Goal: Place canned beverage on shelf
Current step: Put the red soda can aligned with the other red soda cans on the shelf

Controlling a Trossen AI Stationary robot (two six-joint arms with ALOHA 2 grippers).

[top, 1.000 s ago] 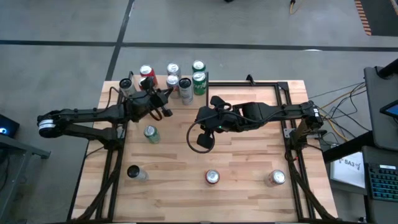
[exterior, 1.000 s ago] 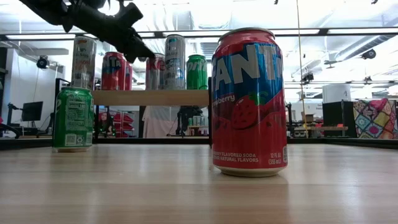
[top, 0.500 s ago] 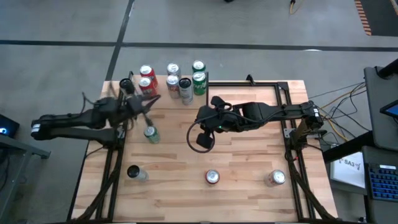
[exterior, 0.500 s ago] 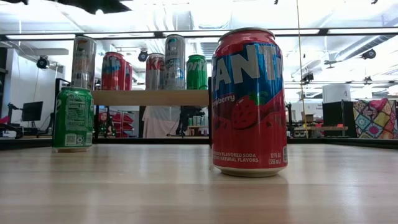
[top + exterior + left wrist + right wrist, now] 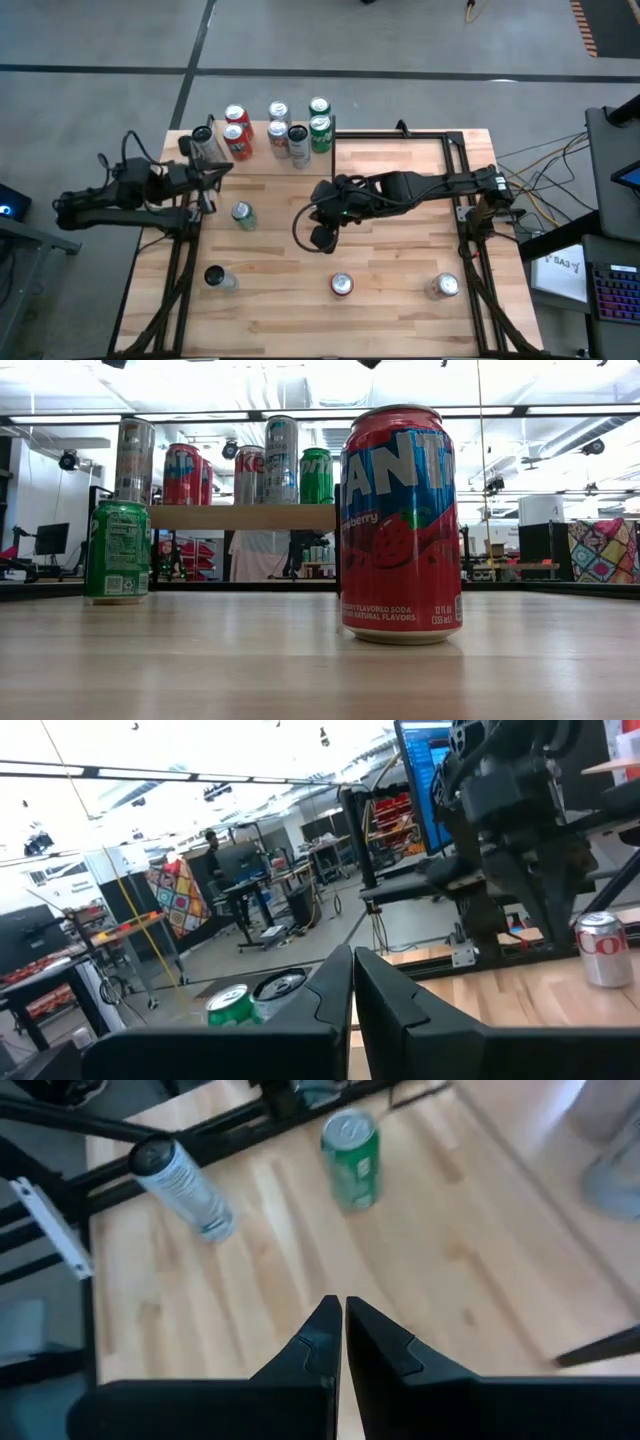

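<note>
The shelf stands at the table's far left and carries several upright cans. On the tabletop stand a green can, a slim silver can, a red Fanta can and a red-and-silver can. My left gripper is shut and empty, near the table's left edge, just short of the shelf. My right gripper is also shut and empty. It slants down over the middle of the table, with the green can and the slim can ahead of it.
Black frame rails run along the table's right and far sides. A looped cable hangs beside my right gripper. In the left wrist view the right arm stands across the table, next to a red-and-silver can.
My left gripper, shut throughout, has drawn back from the cans on the shelf toward the table's left edge, rising and tipping up to about level. My right gripper has rolled a little and sunk slightly toward the table's near edge. No can has moved.
</note>
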